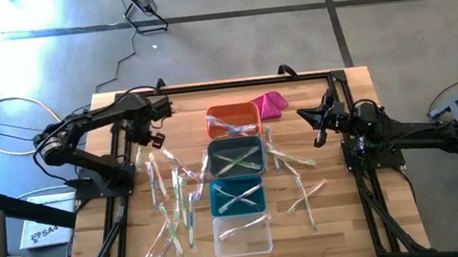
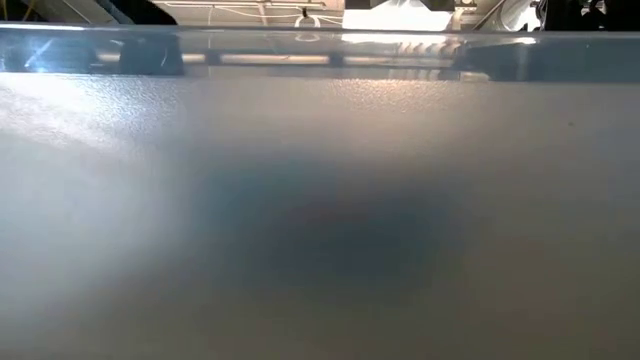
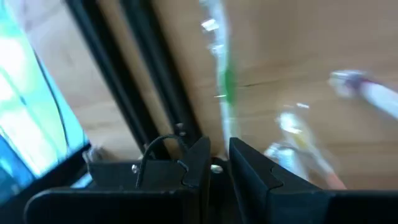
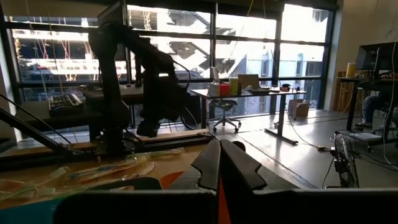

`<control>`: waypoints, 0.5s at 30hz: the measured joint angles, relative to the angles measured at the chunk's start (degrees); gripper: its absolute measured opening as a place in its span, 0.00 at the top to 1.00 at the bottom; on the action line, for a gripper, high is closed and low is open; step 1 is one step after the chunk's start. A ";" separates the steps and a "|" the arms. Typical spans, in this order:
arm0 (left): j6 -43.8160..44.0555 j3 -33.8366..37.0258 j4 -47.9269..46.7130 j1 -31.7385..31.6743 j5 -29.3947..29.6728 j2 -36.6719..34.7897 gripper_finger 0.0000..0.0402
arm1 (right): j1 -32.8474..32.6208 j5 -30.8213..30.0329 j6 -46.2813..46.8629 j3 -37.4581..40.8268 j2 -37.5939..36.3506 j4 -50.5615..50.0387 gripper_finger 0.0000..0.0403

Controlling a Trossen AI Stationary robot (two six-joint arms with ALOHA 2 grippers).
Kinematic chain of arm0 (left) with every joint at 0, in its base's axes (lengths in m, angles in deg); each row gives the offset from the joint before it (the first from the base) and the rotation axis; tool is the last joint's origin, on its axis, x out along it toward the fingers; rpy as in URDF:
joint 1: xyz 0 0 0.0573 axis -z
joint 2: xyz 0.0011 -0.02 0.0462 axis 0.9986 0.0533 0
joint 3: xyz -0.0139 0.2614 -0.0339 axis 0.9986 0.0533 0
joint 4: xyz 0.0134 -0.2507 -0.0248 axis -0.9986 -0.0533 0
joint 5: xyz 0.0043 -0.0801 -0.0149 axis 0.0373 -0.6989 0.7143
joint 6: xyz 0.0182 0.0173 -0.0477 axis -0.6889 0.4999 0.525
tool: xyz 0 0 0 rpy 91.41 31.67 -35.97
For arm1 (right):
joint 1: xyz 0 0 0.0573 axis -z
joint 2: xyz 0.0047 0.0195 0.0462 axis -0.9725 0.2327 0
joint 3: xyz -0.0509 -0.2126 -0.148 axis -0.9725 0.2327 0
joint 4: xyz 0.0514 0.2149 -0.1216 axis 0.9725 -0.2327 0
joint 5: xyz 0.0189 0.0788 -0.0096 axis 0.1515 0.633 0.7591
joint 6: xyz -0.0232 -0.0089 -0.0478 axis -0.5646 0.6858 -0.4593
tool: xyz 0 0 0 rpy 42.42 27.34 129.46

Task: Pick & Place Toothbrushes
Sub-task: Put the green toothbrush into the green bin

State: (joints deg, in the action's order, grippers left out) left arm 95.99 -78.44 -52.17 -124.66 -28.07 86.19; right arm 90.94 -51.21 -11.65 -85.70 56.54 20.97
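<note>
Carry step judged in hand: left gripper seen clamped on a green toothbrush above the table. Right gripper closed, idle. Next: transfer to bins required.

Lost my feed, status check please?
Left end effector pinching a green toothbrush. Right end effector shut, empty, parked table's right. Loose toothbrushes remain. Nothing blocking.

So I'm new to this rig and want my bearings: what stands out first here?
A column of four small bins, orange, grey, teal and clear, runs down the middle of the wooden table, with toothbrushes crossed inside. Wrapped toothbrushes lie scattered on both sides, most on the left. The left gripper hangs above that pile, holding a green-tinted toothbrush.
</note>
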 joint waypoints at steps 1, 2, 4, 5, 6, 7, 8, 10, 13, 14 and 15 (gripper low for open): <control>0.02 0.95 0.31 -1.42 -0.02 0.00 0.87 | 0.00 0.00 0.00 0.00 0.01 0.00 0.99; -0.52 2.04 1.15 -2.98 -0.35 0.00 0.87 | 0.00 0.02 0.00 0.00 0.00 0.02 0.99; -2.61 4.00 4.44 -5.44 -2.24 0.00 0.87 | 0.00 0.00 0.00 0.00 0.00 0.02 0.99; -3.94 4.91 6.17 -6.67 -3.52 0.00 0.87 | 0.00 0.00 0.00 0.00 0.00 0.02 0.99; -5.43 5.71 8.05 -7.78 -4.68 0.00 0.87 | 0.00 0.00 0.00 0.00 0.00 0.02 0.99; -7.01 6.35 9.97 -8.83 -5.61 0.00 0.87 | 0.00 0.00 0.00 0.00 0.00 0.02 0.99; -8.31 6.85 11.97 -9.75 -6.37 0.00 0.87 | 0.00 0.01 0.00 0.00 0.02 0.02 0.99; -10.19 7.42 14.96 -11.22 -7.08 0.00 0.87 | 0.00 0.02 0.00 0.00 0.00 0.03 0.99; -11.05 7.41 16.89 -12.66 -7.25 0.00 0.87 | 0.00 0.00 0.00 0.00 0.00 0.02 0.99; -11.60 7.41 17.08 -13.12 -7.26 0.00 0.87 | 0.00 0.00 0.00 0.00 0.00 0.02 0.99; -12.08 7.41 17.11 -13.56 -7.28 0.00 0.87 | 0.00 0.00 0.00 0.00 0.02 0.02 0.99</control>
State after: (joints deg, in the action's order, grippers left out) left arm 83.91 -71.04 -35.06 -138.22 -35.35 86.19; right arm 90.94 -51.21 -11.65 -85.70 56.57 21.00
